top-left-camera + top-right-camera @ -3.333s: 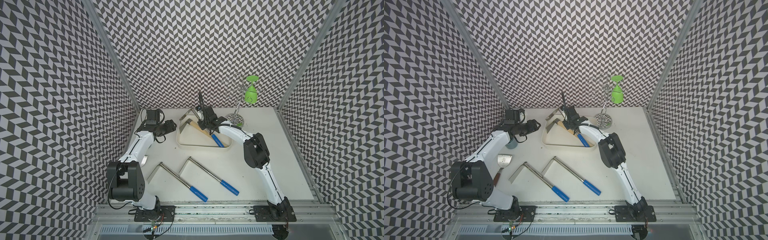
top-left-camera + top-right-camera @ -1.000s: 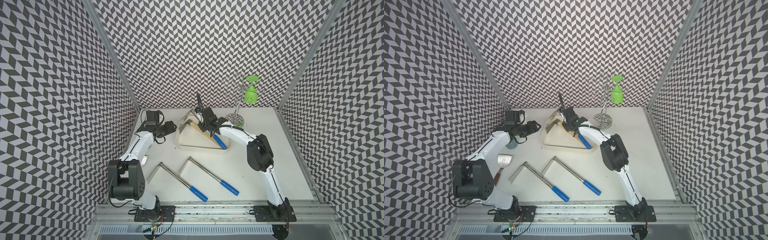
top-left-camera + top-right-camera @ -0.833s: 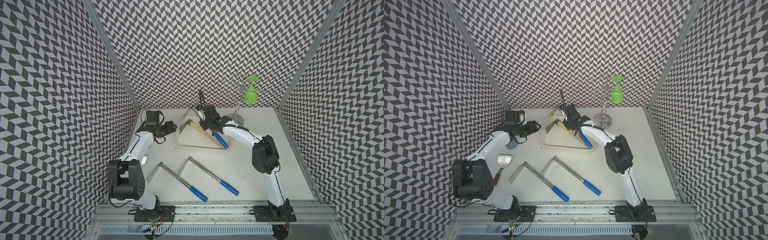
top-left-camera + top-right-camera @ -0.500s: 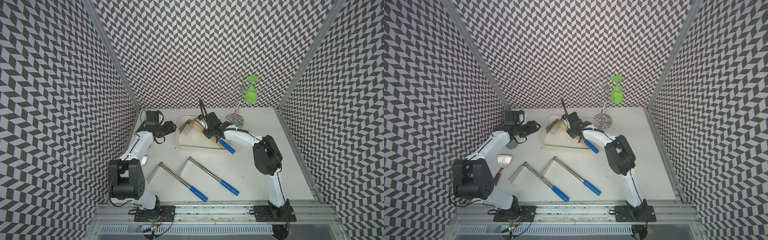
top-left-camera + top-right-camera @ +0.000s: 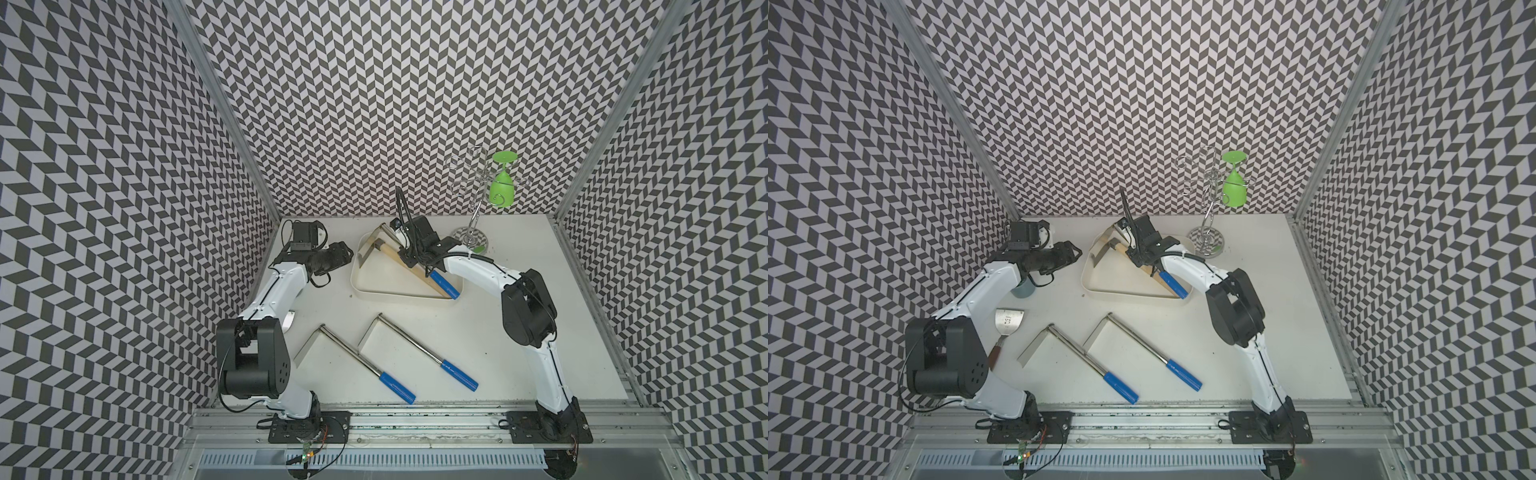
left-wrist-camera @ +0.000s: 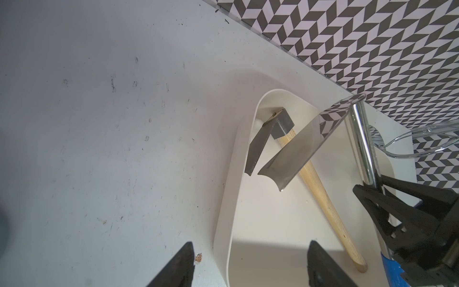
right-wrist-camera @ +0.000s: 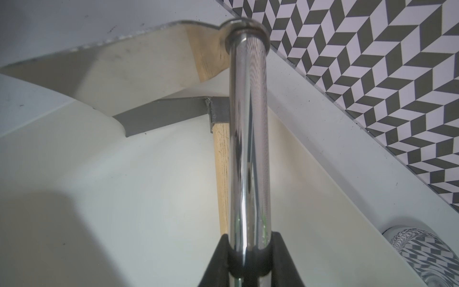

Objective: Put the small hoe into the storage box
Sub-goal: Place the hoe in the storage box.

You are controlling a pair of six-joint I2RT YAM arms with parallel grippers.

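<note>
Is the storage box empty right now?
No, a wooden-handled hoe lies inside the storage box.

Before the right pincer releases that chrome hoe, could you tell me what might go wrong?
The right pincer holds the chrome hoe above the wooden-handled hoe in the storage box; released, it may land on that one and settle tilted. Its blue grip sits at the box's corner and could rest on the rim. The glass rack stands close to the arm.
</note>
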